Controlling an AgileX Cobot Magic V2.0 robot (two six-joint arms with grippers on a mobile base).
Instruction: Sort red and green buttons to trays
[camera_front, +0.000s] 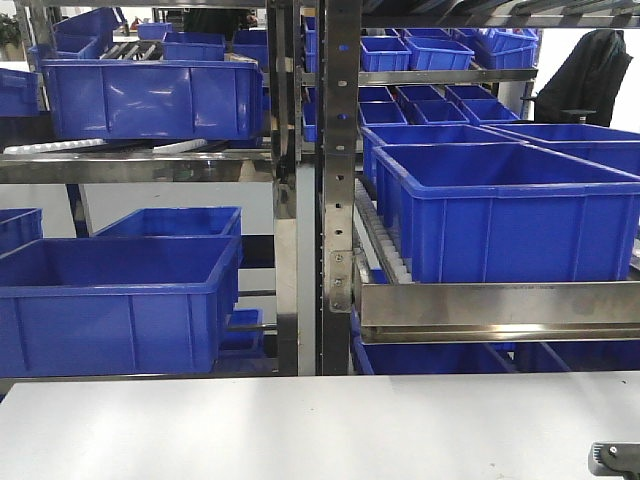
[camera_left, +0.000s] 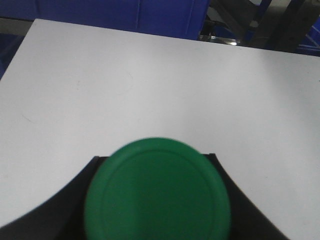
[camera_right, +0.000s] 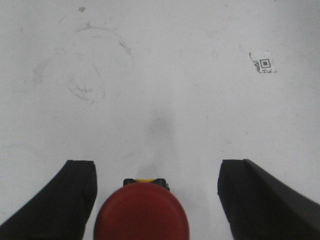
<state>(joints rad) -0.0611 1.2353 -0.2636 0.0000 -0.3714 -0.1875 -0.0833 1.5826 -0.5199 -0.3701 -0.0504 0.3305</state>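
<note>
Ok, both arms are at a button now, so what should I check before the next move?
1. Left gripper shut on green button: ok, jaws close against it.
2. Green button off the table: cannot tell.
3. Right gripper open: ok, jaws wide.
4. Red button between its jaws: ok, slightly off centre.
5. Red button gripped: not ok, jaws apart from it.
6. Trays in sight: ok, the front view shows them.
</note>
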